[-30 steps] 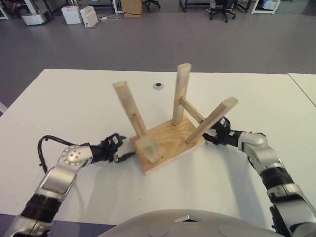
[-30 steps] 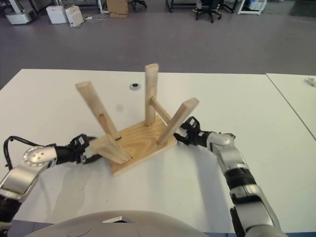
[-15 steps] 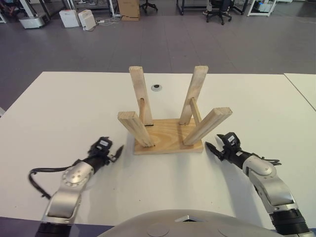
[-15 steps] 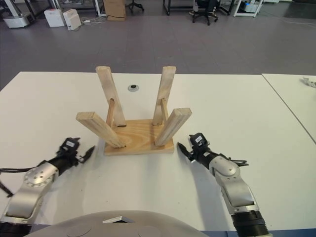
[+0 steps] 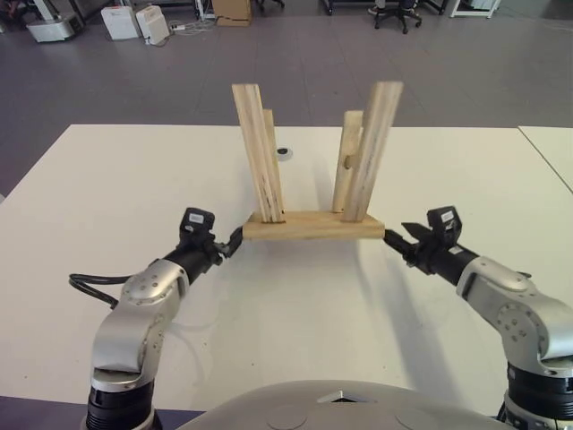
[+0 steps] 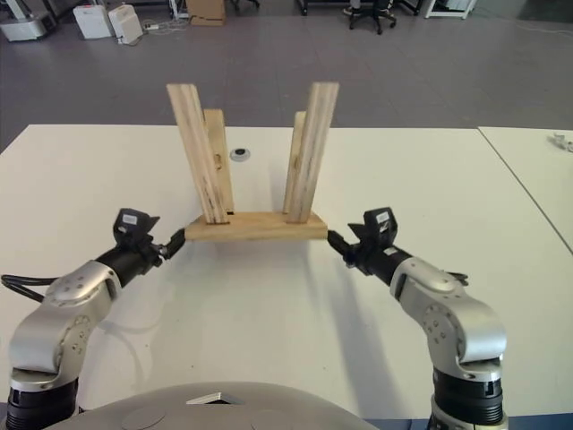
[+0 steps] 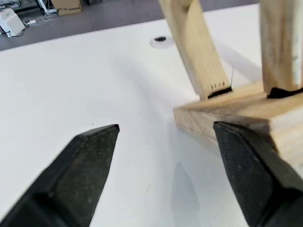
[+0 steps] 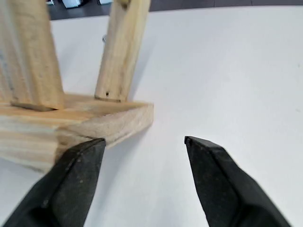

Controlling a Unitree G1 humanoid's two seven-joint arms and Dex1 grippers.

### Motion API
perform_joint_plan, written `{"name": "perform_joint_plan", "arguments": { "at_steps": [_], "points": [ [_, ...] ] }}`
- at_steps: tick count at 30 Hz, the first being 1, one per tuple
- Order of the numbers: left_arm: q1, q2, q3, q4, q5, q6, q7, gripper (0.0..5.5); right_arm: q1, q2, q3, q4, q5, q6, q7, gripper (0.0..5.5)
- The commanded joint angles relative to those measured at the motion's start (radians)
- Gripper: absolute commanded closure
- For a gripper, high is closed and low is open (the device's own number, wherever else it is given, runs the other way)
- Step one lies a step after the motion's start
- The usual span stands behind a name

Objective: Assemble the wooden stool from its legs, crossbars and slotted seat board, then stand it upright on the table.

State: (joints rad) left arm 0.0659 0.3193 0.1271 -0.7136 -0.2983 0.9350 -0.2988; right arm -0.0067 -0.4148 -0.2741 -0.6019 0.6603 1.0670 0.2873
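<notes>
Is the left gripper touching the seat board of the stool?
Cannot tell. In the left wrist view the left gripper has its jaws open, and one of them overlaps the seat board at its end, yet neither contact nor a gap shows plainly.

The seat board [image 5: 313,226] is seen nearly edge-on, but its upper face shows, with the legs set in its slots. Above the board, the two rear legs [image 5: 347,161] stand largely behind the front legs [image 5: 372,148], which also cover the crossbars. Beyond the board, a small round thing [image 5: 285,153] on the desk [image 5: 134,179] is too small to tell. In both wrist views the legs above the board are cut off by the picture's edge. Whether the left pincer [image 5: 235,240] and right pincer [image 5: 391,237] touch the board's ends cannot be told.
</notes>
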Motion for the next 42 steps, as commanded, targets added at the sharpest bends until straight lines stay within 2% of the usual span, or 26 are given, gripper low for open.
{"name": "perform_joint_plan", "arguments": {
  "at_steps": [1, 3, 6, 9, 10, 12, 13, 14, 17, 21, 24, 27, 29, 32, 34, 37, 42],
  "points": [
    [-0.062, 0.038, 0.076, -0.150, -0.266, 0.117, -0.145, 1.80, -0.109, -0.050, -0.082, -0.204, 0.399, 0.097, 0.056, 2.35],
    [-0.020, 0.090, 0.103, -0.133, -0.262, 0.124, -0.169, 1.80, -0.042, -0.107, -0.067, -0.221, 0.372, 0.120, 0.079, 2.35],
    [0.089, 0.233, 0.144, -0.066, -0.216, 0.068, -0.251, 1.80, 0.075, -0.255, -0.061, -0.207, 0.271, 0.094, 0.137, 2.35],
    [0.160, 0.431, 0.198, 0.137, -0.086, -0.119, -0.362, 1.80, 0.128, -0.418, -0.073, -0.046, 0.044, -0.110, 0.235, 2.35],
    [0.159, 0.506, 0.176, 0.211, -0.020, -0.206, -0.398, 1.80, 0.131, -0.447, -0.091, -0.003, 0.010, -0.197, 0.312, 2.35],
    [0.128, 0.578, 0.118, 0.248, 0.010, -0.310, -0.494, 1.80, 0.115, -0.499, -0.108, 0.120, -0.038, -0.336, 0.450, 2.35],
    [0.112, 0.587, 0.085, 0.234, -0.006, -0.340, -0.543, 1.80, 0.095, -0.528, -0.081, 0.201, -0.078, -0.401, 0.508, 2.35],
    [0.090, 0.590, 0.027, 0.210, -0.023, -0.364, -0.594, 1.80, 0.041, -0.545, 0.001, 0.318, -0.170, -0.493, 0.534, 2.35],
    [0.014, 0.594, -0.157, 0.189, -0.005, -0.422, -0.711, 1.80, -0.109, -0.507, 0.230, 0.564, -0.363, -0.748, 0.659, 2.35],
    [-0.150, 0.501, -0.354, 0.282, 0.099, -0.485, -0.712, 1.80, -0.330, -0.434, 0.413, 0.871, -0.474, -0.982, 0.896, 2.35],
    [-0.226, 0.451, -0.419, 0.354, 0.151, -0.523, -0.700, 1.80, -0.463, -0.395, 0.492, 1.044, -0.545, -1.085, 1.007, 2.35],
    [-0.284, 0.415, -0.448, 0.411, 0.185, -0.559, -0.695, 1.80, -0.506, -0.377, 0.512, 1.135, -0.572, -1.164, 1.062, 2.35],
    [-0.315, 0.387, -0.447, 0.430, 0.176, -0.569, -0.696, 1.80, -0.503, -0.374, 0.502, 1.111, -0.544, -1.193, 1.104, 2.35],
    [-0.346, 0.352, -0.432, 0.443, 0.145, -0.574, -0.710, 1.77, -0.479, -0.385, 0.498, 1.042, -0.525, -1.220, 1.152, 2.89],
    [-0.350, 0.343, -0.432, 0.436, 0.110, -0.565, -0.742, 2.11, -0.492, -0.373, 0.494, 1.044, -0.529, -1.233, 1.154, 3.24],
    [-0.327, 0.392, -0.447, 0.444, 0.106, -0.572, -0.807, 2.65, -0.505, -0.355, 0.481, 1.040, -0.524, -1.248, 1.146, 3.78],
    [-0.310, 0.470, -0.407, 0.513, 0.126, -0.625, -0.846, 3.47, -0.456, -0.384, 0.455, 0.925, -0.477, -1.230, 1.191, 4.01]
  ]
}}
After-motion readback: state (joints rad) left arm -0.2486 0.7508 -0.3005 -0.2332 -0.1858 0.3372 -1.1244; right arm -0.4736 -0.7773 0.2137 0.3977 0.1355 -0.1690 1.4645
